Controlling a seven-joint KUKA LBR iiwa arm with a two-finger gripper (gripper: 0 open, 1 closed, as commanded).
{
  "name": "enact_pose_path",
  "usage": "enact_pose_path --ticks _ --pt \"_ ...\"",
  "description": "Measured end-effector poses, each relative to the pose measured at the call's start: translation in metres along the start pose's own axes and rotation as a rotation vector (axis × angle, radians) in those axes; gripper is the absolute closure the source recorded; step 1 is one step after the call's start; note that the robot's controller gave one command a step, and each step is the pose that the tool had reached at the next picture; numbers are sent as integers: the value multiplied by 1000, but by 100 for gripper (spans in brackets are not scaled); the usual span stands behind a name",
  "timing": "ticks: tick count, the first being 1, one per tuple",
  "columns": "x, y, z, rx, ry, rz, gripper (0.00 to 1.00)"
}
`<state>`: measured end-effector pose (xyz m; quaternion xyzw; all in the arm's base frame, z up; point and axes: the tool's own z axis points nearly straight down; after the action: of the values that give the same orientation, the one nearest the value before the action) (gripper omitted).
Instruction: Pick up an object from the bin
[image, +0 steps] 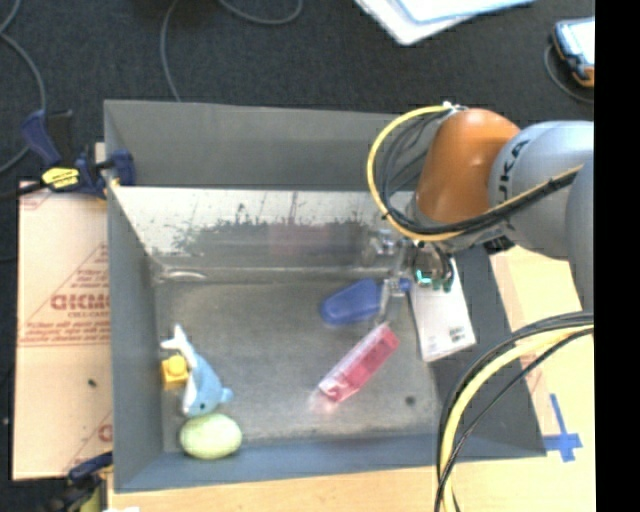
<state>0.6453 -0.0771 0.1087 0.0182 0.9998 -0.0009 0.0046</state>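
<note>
Hovering beside a blue oval piece (348, 303) in the bin (132, 330), end effector (392, 272); grip unclear.

We count six things in the bin (250, 225): one blue oval piece (350, 302), one pink clear bar (358, 365), one yellow block (175, 372), one light-blue dolphin toy (203, 388), one pale green ball (211, 437), one white packet.

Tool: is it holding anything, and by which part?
Cannot tell: the tool is at the right end of the blue oval object, but no hold shows.

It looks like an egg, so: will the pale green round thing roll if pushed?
Probably yes: the pale green round thing looks smooth and rounded. The bin wall beside it would likely stop it. It may be slippery.
</note>
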Motion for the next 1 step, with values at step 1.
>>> enact_pose_path --ticks 1 --pt "0 5 -7 1 -3 15 0"
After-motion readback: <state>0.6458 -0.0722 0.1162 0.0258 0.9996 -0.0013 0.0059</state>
